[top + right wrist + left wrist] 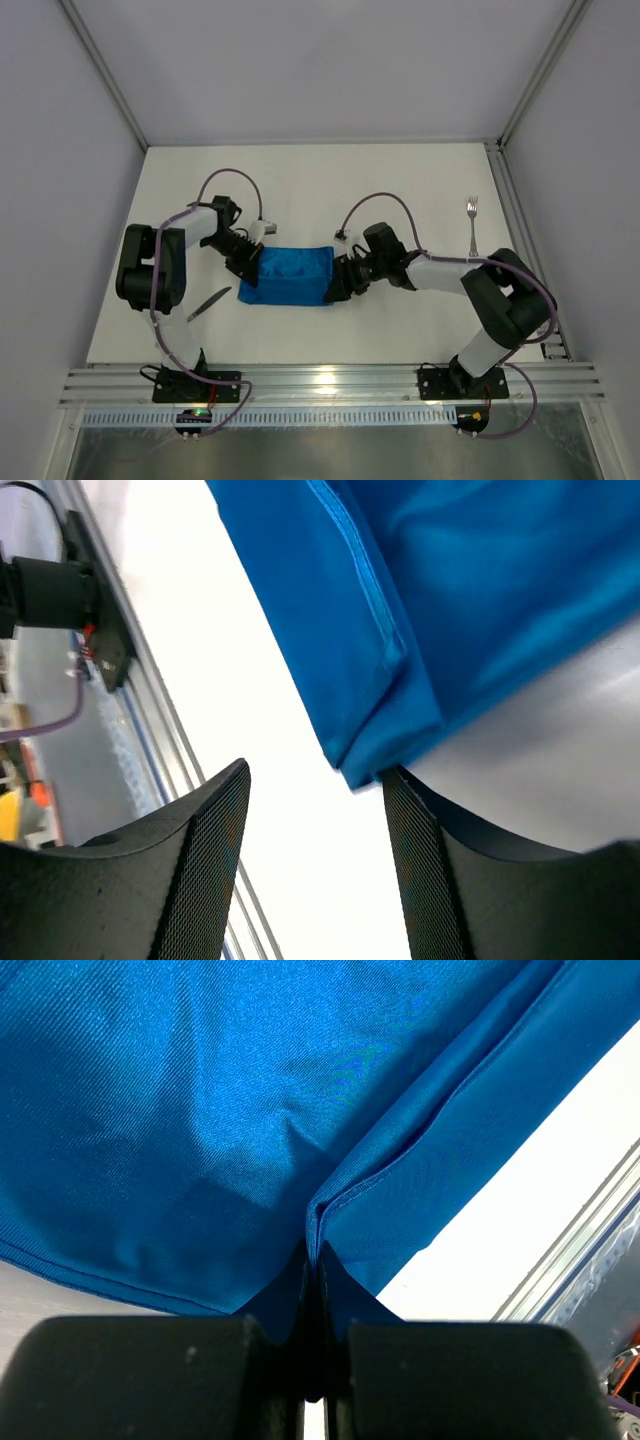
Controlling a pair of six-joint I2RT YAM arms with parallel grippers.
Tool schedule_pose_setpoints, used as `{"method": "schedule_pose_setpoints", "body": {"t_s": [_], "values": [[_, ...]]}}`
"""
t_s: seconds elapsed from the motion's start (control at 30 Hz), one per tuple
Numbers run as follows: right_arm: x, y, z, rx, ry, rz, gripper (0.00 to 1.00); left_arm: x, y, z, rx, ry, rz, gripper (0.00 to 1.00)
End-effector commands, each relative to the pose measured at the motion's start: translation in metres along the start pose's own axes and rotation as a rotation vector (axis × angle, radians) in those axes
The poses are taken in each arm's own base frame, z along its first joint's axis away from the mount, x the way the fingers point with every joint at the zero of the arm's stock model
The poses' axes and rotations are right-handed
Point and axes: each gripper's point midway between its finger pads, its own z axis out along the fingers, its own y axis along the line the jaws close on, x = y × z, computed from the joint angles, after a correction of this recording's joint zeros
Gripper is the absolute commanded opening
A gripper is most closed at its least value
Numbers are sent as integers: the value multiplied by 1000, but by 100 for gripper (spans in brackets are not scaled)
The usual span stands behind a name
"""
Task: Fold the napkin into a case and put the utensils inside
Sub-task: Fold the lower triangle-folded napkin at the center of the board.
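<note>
White table [300,180], folded napkin [288,275], fork [473,222] apart

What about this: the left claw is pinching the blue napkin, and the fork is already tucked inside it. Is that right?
Not quite. The left claw does pinch the blue napkin, but the fork is not inside it: it lies on the bare table, over by the right arm. The top view shows this.

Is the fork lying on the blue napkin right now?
No, the fork lies well apart from the napkin, off to its right.
</note>
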Motion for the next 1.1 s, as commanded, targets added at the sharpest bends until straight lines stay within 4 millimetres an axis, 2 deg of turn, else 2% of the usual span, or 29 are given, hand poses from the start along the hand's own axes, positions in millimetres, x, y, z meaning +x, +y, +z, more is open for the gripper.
{"method": "schedule_pose_setpoints", "body": {"t_s": [0.0, 0.03, 0.07, 0.13, 0.27, 0.3, 0.37, 0.43, 0.47, 0.53, 0.63, 0.8, 0.9, 0.97, 1.07], "values": [[-23, -9, -31, 149, -34, -95, 60, -17, 16, -10, -78, -57, 76, 0], [-25, -12, -38, 177, -24, -77, 60, -18, 16, -11, -76, -58, 84, 0], [-43, -14, -47, 203, -60, -77, 59, -16, 15, -11, -74, -53, 88, 0], [-53, -22, -54, 269, -65, -70, 55, -14, 13, -11, -69, -53, 95, 0], [-91, -16, -45, 229, -165, -91, 21, -15, 11, -12, -65, -60, 99, 0], [-99, -18, -41, 229, -182, -87, 8, -16, 11, -11, -63, -62, 98, 0], [-104, -33, -24, 229, -195, -53, 4, -18, 11, -12, -61, -66, 96, 0], [-109, -40, -12, 211, -199, -44, 4, -20, 10, -12, -54, -72, 92, 0], [-103, -48, -1, 207, -176, -15, 4, -21, 9, -13, -54, -74, 89, 0], [-106, -51, 8, 186, -192, -16, 4, -23, 9, -14, -52, -80, 88, 0], [-100, -62, 23, 174, -169, 9, 4, -24, 9, -14, -53, -85, 88, 0], [-88, -83, 29, 235, -133, 53, 4, -31, 4, -18, -35, -107, 91, 0], [-80, -87, 34, 230, -105, 65, 4, -39, -1, -23, -22, -133, 94, 0], [-80, -86, 35, 227, -94, 62, 4, -45, 2, -27, -41, -145, 96, 0], [-78, -86, 33, 231, -85, 48, 4, -42, 12, -25, -81, -121, 89, 0]]}}
